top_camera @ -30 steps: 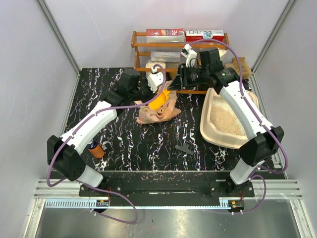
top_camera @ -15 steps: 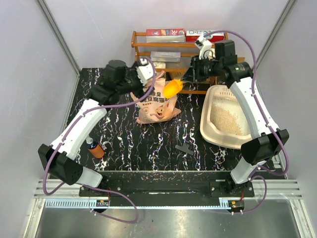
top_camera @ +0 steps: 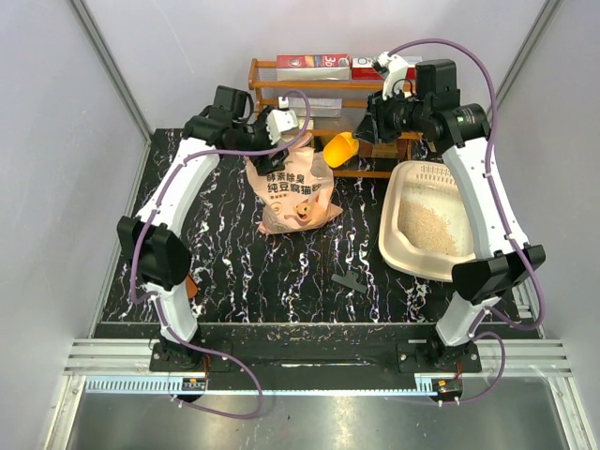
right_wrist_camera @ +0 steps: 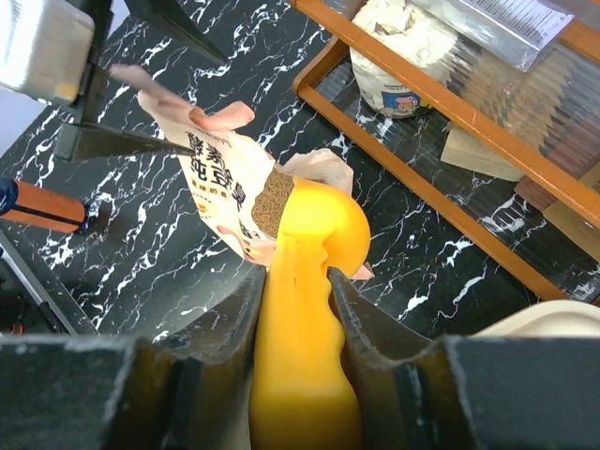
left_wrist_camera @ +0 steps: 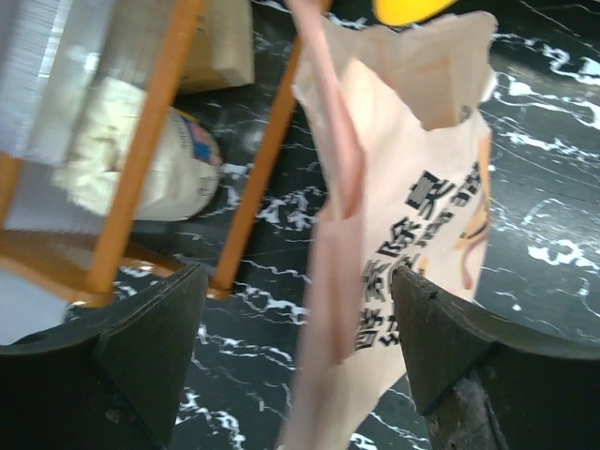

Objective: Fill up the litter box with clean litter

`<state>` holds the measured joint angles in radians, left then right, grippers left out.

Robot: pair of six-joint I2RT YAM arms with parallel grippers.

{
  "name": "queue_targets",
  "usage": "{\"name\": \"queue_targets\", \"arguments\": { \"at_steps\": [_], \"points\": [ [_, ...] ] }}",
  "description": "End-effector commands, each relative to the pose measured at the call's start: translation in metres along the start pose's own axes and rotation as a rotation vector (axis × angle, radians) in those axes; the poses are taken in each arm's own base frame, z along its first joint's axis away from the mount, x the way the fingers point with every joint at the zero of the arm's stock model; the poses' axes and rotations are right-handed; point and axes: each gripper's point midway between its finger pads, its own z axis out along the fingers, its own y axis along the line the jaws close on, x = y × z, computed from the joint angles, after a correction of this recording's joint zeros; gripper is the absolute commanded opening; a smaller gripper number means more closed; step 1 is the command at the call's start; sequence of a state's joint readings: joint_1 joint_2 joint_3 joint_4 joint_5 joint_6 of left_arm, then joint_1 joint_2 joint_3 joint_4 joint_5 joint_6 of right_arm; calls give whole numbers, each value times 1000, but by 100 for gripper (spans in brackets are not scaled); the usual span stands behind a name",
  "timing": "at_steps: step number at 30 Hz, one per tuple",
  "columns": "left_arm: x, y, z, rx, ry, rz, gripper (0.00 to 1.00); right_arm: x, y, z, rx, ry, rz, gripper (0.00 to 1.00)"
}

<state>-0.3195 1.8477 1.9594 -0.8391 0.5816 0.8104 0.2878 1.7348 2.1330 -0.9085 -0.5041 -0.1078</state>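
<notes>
The right hand (right_wrist_camera: 298, 300) pinches the stiff yellow plastic scoop (right_wrist_camera: 319, 230) by its handle (the fine tan litter (right_wrist_camera: 274, 202) probably spills easily), while the left hand (left_wrist_camera: 300, 309) is spread around the limp pink bag (left_wrist_camera: 422, 187).

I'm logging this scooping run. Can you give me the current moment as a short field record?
left tool: open, top flap of bag in the gap
right tool: shut on handle of yellow scoop
yellow scoop: held up beside bag mouth; load unseen
bag: upright, mouth open
litter box: clean litter covers part of its floor
</notes>
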Motion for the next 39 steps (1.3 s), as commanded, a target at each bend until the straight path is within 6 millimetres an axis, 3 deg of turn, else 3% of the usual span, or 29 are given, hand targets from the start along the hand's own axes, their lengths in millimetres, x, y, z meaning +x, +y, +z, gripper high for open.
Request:
{"name": "queue_targets", "arguments": {
  "at_steps": [1,5,9,13,14,16,17,20,26,28,31,35,39],
  "points": [
    [-34,-19,-12,87,-95,33,83,-19,4,-6,-12,-41,-56,0],
    [-40,-23,-13,69,-83,15,82,-21,9,2,-54,-46,-13,0],
    [-17,-24,0,54,8,45,78,-21,3,19,-65,-40,31,0],
    [2,-18,17,53,65,30,58,-16,-2,35,-64,-18,68,0],
    [2,-18,19,57,64,39,44,-13,-4,40,-56,-7,70,0],
    [4,-16,20,57,70,39,31,-2,-5,50,-44,35,74,0],
    [3,-16,20,53,67,33,19,1,-3,52,-44,51,73,0],
    [-11,-22,11,62,25,27,2,21,4,61,-42,112,68,0],
    [-39,-46,-13,16,-80,3,0,56,15,64,-32,212,66,0],
    [-48,-58,-21,1,-126,10,0,53,26,59,-73,184,66,0],
    [-53,-80,-22,1,-155,-7,0,64,35,67,-113,206,163,0],
    [-50,-95,-16,-9,-163,-21,0,95,20,84,-12,283,242,0],
    [-45,-100,-12,-32,-153,-54,0,98,-3,86,168,268,239,0]
  ]
}}
